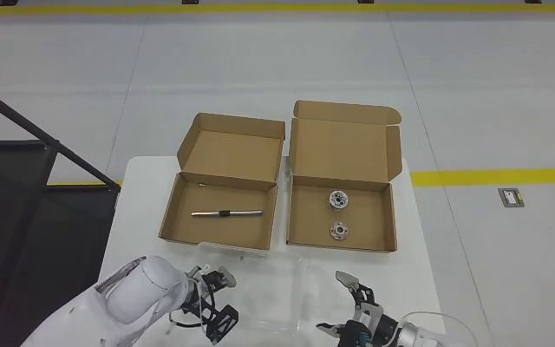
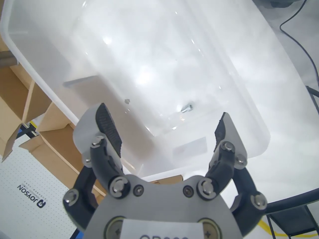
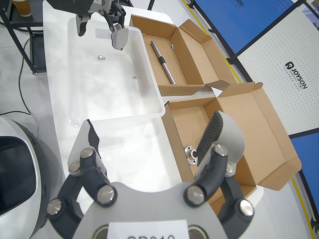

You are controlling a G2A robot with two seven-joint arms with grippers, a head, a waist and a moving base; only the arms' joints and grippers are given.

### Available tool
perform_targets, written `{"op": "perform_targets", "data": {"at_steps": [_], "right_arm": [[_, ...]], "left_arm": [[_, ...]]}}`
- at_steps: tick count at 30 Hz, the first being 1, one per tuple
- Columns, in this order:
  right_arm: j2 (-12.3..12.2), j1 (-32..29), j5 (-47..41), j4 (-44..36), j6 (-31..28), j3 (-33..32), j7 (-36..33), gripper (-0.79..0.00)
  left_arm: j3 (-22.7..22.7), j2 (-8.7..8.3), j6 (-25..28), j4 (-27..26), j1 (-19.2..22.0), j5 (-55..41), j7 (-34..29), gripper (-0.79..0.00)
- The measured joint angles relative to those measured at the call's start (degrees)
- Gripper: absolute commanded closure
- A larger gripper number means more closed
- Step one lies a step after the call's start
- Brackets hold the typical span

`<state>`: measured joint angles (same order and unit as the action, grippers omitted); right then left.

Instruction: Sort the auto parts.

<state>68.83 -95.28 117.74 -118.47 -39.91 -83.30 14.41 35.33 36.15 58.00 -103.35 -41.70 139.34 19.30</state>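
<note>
Operator: Which step is in hand?

Observer: A late one, I judge. One small silver metal bolt lies in the clear rectangular plastic bin, in the end nearest the left end effector. Apart from a tiny speck, I see nothing else in there. The left-hand brown cardboard box holds a long silver metal rod. The right-hand brown cardboard box holds two round silver flanged parts.

Operator: And the arms?

Observer: The left end effector hangs above that end of the bin, fingers spread wide with nothing between them. The right end effector is likewise spread and empty, over the white surface just beside the right-hand box.

Operator: How does the bolt lie?

Observer: Flat on its side on the bin floor. Its long axis runs roughly across the bin's width, from the robot's side toward the boxes, slightly skewed. Which end carries the head is too small to tell for sure.

Operator: So the next move?

Observer: Likely the left arm's. It should descend into the bin with the wrist turned so the fingers close across the shank, not along it. The piece may roll or skid on the slick plastic. A similar small fastener seems to sit in the rod's box, so that box is probably where it goes.
</note>
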Motion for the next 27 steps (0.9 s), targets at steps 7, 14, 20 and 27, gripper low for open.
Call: {"op": "perform_targets", "data": {"at_steps": [7,14,20,27], "right_arm": [[0.0,0.0,0.0,0.0,0.0,0.0,0.0,-0.785],[0.0,0.0,0.0,0.0,0.0,0.0,0.0,-0.785],[0.0,0.0,0.0,0.0,0.0,0.0,0.0,-0.785],[0.0,0.0,0.0,0.0,0.0,0.0,0.0,-0.785]], "left_arm": [[-7.8,2.29,0.0,4.4,5.7,0.8,-3.5,-0.736],[-15.3,4.16,0.0,7.8,11.4,-0.9,-5.9,-0.662],[-21.1,5.81,0.0,10.7,16.1,-4.2,-8.4,-0.606],[-25.6,7.99,0.0,14.4,19.1,-4.9,-8.3,-0.554]]}}
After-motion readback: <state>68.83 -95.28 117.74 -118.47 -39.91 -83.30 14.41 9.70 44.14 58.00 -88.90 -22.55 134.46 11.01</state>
